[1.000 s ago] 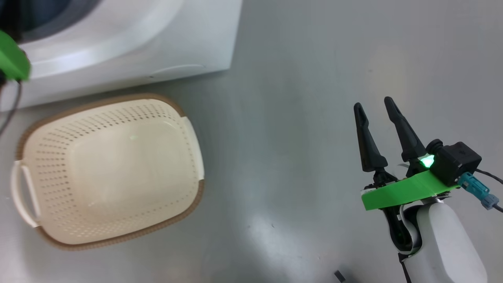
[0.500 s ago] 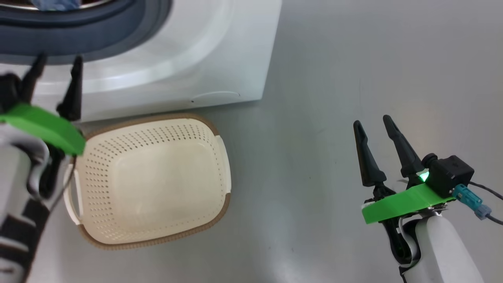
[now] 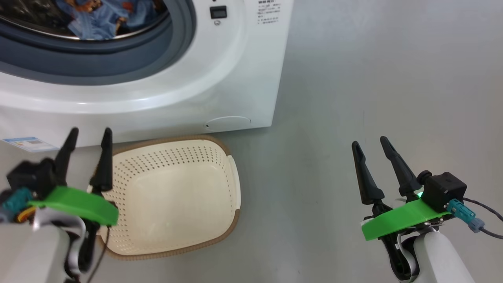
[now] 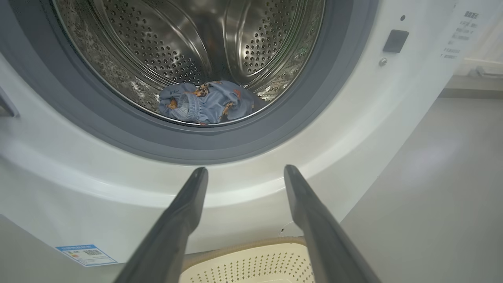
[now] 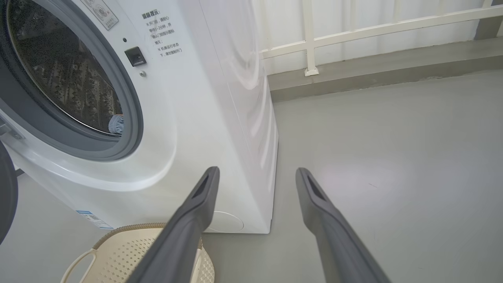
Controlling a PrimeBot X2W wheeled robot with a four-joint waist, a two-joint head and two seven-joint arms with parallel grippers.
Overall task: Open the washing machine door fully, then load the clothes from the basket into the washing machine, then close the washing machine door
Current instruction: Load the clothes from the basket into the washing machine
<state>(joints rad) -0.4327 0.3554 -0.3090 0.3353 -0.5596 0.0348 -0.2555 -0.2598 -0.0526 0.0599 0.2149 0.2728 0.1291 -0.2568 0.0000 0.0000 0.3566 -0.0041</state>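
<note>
Two long fingers of the left gripper (image 3: 90, 130) stand spread wide with nothing between them, above the left rim of the basket (image 3: 173, 138). It sits empty on the floor (image 3: 353, 78), just in front of the washing machine (image 3: 235, 78). The clothes (image 3: 98, 19) lie inside the steel drum (image 4: 157, 39). Far right, the right gripper (image 3: 369, 141) hangs equally wide apart, gripping nothing.

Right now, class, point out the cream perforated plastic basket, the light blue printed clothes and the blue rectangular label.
cream perforated plastic basket (image 3: 173, 204): head view, bare bottom.
light blue printed clothes (image 4: 206, 103): left wrist view, bundle's middle.
blue rectangular label (image 3: 28, 144): head view, its centre.
</note>
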